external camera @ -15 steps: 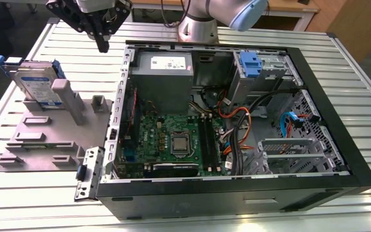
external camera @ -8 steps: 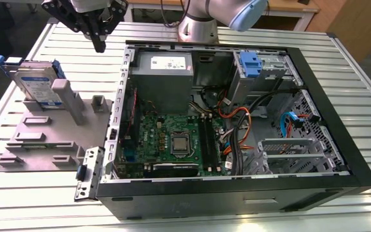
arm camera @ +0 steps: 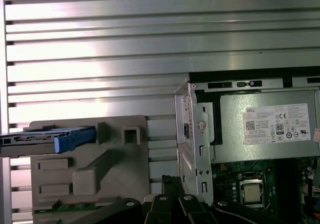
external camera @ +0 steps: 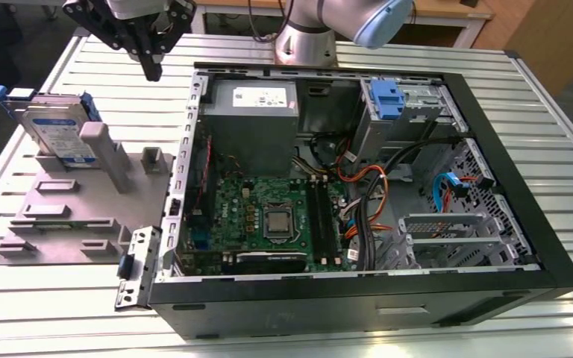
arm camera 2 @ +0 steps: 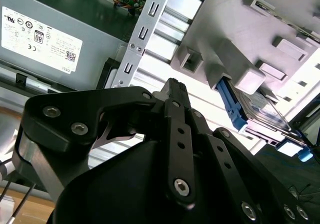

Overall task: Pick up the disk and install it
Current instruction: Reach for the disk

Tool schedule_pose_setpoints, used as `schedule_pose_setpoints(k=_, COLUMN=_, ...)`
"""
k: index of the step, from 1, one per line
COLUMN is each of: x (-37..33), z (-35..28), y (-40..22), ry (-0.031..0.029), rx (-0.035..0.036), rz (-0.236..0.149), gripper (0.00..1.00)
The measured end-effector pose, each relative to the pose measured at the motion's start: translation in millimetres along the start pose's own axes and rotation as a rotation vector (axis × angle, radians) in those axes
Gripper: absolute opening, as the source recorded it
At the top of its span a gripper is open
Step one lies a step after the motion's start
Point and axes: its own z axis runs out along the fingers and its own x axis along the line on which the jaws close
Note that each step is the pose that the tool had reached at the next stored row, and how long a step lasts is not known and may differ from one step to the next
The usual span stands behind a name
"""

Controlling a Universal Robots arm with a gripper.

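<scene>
The gripper is seen high over the far side of the slatted table, between the grey fixture and the open computer case. Its jaws are drawn together on nothing. The disk is stood on edge in the fixture at the exterior view's left, just beside a grey post and well apart from the gripper. The reach for the disk is still to be made. The jaws should be parted before any descent, and the flat faces taken clear of the post and the blue rails.
</scene>
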Motion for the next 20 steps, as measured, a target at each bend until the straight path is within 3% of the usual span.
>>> schedule_pose_setpoints(k=20, x=21.4, z=3.6, y=-1.5, ry=0.0001, rx=0.0001, rz=0.0, gripper=0.11)
